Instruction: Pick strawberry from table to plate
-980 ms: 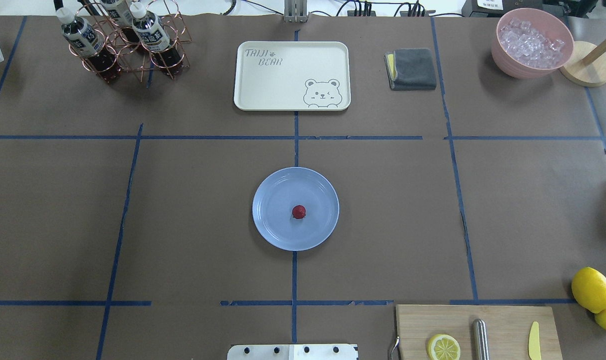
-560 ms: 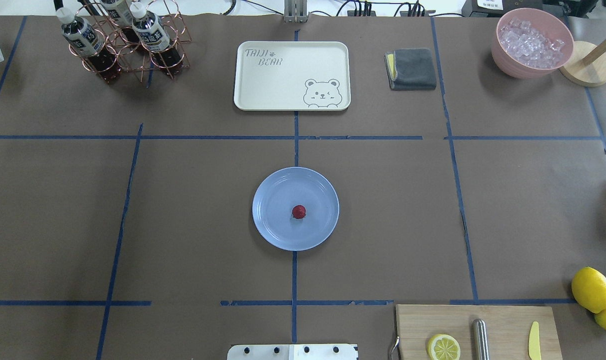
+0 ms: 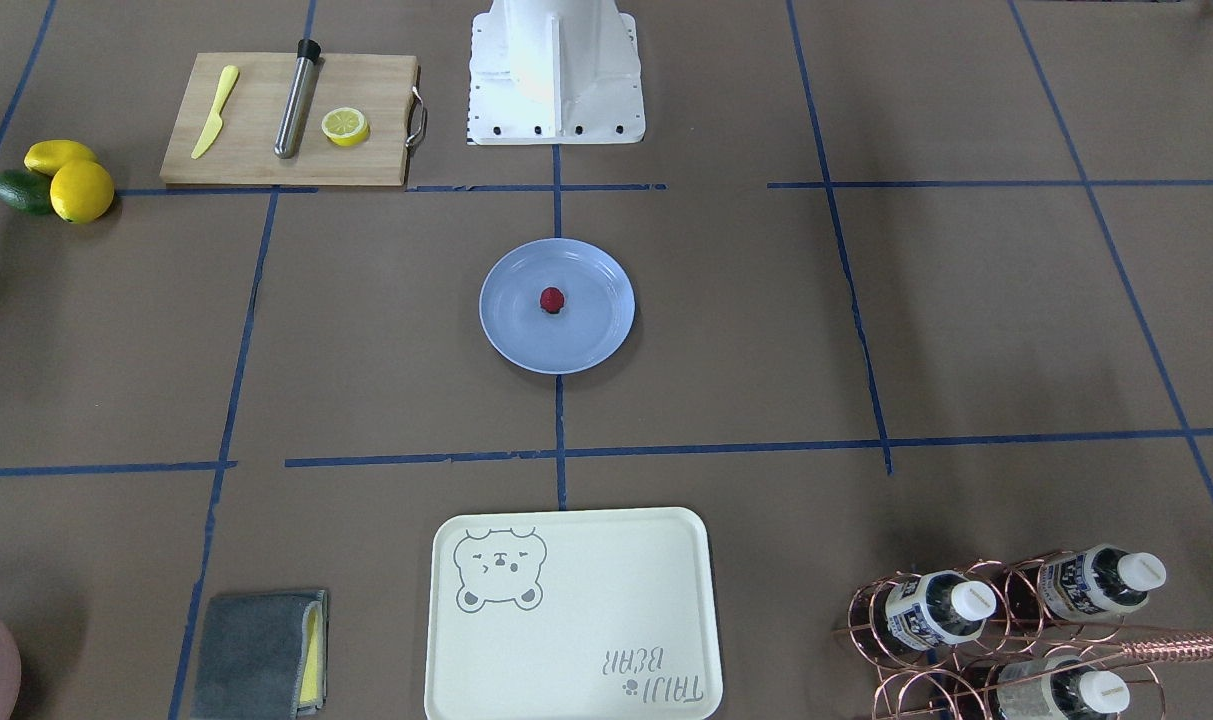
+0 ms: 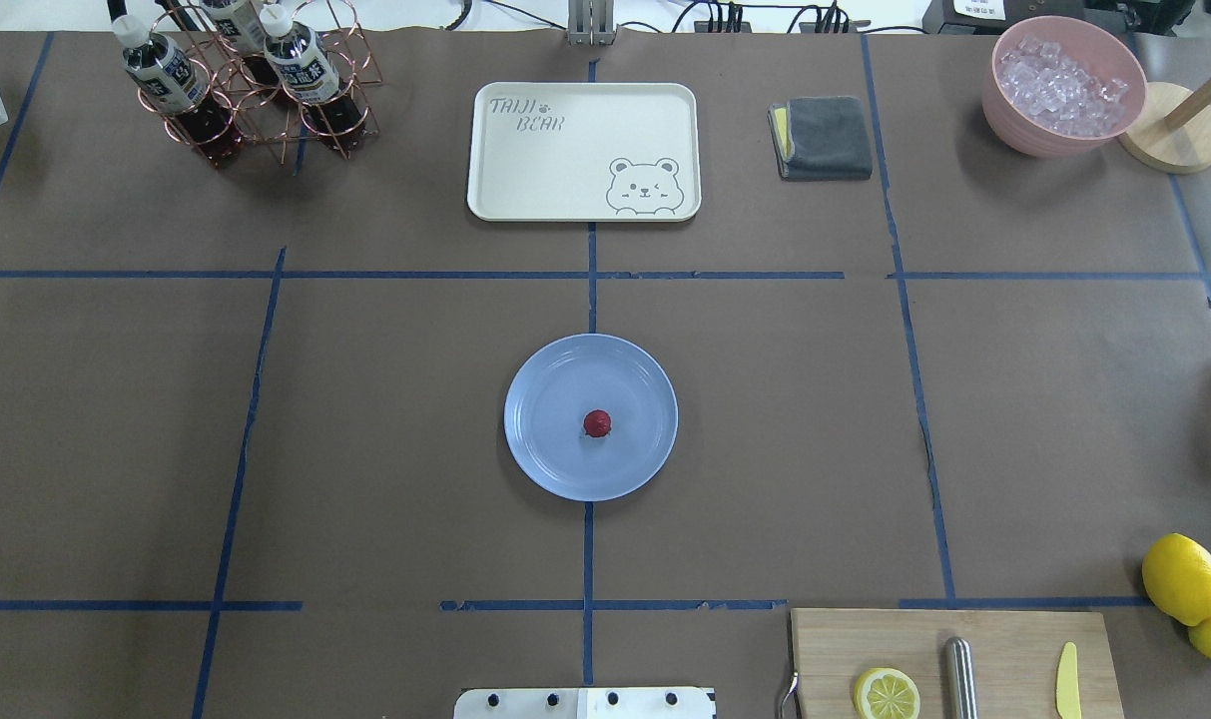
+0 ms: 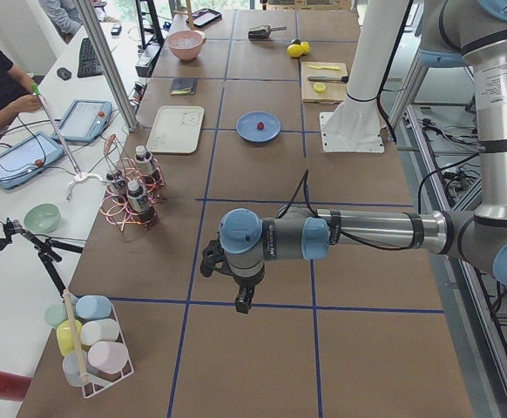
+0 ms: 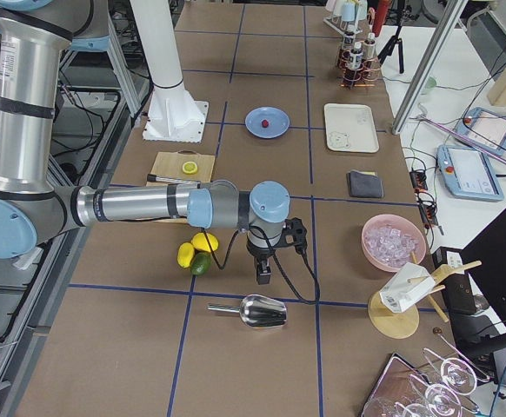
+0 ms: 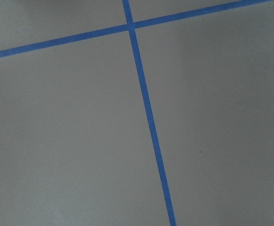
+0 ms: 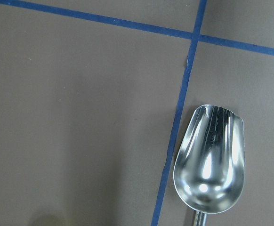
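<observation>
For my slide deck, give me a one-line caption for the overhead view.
Strawberry sits near the middle of the blue plate on the taped table, placement apparently done.

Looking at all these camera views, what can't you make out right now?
Left gripper: shows only in the exterior left view, small; open or shut cannot be told.
Right gripper: only in the exterior right view; same doubt.
Strawberry on the plate: too small overhead to show its green end.
Metal scoop: handle cut off by the right wrist view's bottom edge.
Pink bowl: cut by the front-facing view's left edge.
</observation>
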### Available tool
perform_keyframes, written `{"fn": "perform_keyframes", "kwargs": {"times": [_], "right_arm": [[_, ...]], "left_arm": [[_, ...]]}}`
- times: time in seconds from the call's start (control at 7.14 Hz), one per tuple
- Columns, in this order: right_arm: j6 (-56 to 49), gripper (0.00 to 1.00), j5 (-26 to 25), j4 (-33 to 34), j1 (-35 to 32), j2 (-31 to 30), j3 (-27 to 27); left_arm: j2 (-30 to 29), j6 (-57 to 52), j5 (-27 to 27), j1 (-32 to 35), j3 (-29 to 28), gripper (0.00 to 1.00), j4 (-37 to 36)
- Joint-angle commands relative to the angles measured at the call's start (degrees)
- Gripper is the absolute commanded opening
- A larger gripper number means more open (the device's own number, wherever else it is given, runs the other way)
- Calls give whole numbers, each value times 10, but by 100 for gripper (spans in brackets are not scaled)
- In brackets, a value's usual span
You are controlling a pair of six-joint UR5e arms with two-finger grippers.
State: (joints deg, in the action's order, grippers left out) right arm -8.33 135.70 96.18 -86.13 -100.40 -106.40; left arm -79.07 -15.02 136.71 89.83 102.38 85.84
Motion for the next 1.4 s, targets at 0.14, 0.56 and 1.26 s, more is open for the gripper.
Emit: {"fn": "perform_keyframes", "kwargs": {"times": [0.14,0.56,1.26], "right_arm": [[0,100,0,0,0,1,-4],[1,100,-1,0,0,2,-4],[1,100,-1,0,1,4,-5]], "left_arm": [[-1,4,0,-5,-1,100,10],[-5,101,-1,-5,2,100,10],[-2,100,0,-4,-2,100,18]]}}
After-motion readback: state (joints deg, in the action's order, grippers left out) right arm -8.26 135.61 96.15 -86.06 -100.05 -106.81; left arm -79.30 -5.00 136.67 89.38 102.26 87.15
